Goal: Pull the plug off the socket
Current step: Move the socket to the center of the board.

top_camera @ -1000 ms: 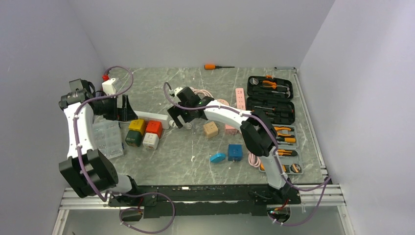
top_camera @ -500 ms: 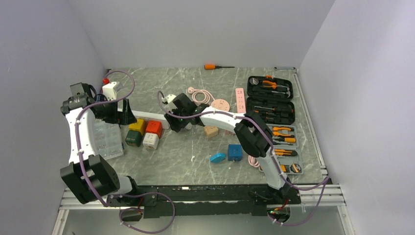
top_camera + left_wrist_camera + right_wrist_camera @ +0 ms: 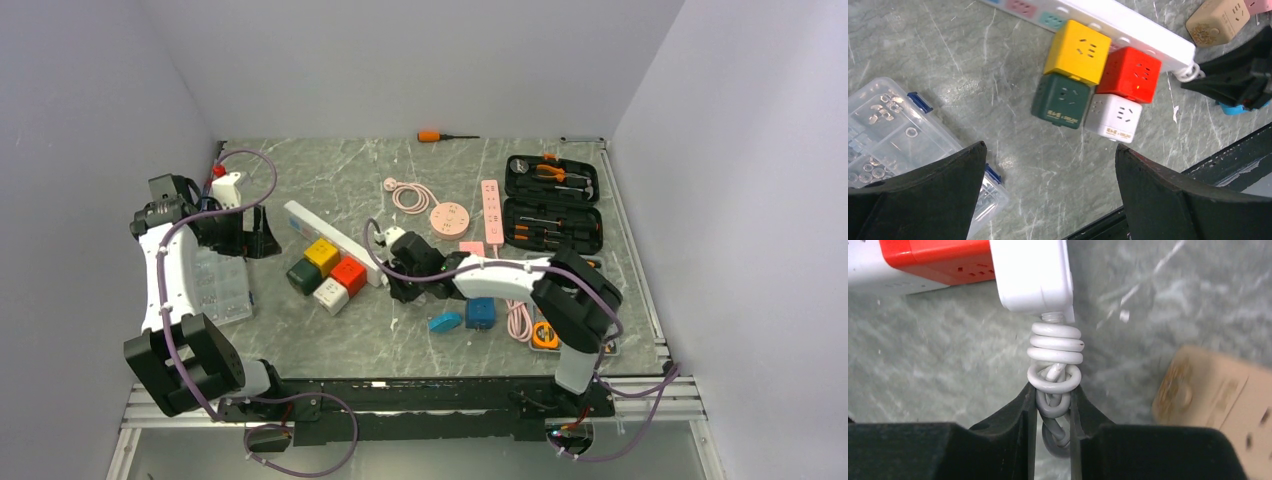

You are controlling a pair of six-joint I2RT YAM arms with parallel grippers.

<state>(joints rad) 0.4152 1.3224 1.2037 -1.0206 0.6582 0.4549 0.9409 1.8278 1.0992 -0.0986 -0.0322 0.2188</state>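
Observation:
A long white socket strip (image 3: 318,238) lies diagonally on the table. A yellow cube plug (image 3: 322,254) and a red one (image 3: 348,273) sit on it, with a green cube (image 3: 303,275) and a white cube (image 3: 331,295) pressed against them. My right gripper (image 3: 1053,395) is shut on the coiled white cable (image 3: 1054,347) that leaves the end of the strip (image 3: 1033,275). From above, the right gripper (image 3: 393,281) is at the strip's near end. My left gripper (image 3: 1050,150) hangs open and empty above the table, left of the cubes (image 3: 1078,50).
A clear parts box (image 3: 215,285) lies under the left arm. A tan cube (image 3: 1213,390) sits just right of the right gripper. Two blue pieces (image 3: 480,310) lie nearer the front. A pink strip (image 3: 491,205), a round pink socket (image 3: 450,216) and an open tool case (image 3: 553,200) are at the right.
My right gripper closed on the coiled cable and pulled toward the front right. The strip swung diagonal and the cubes came along with it. The left arm barely shifted.

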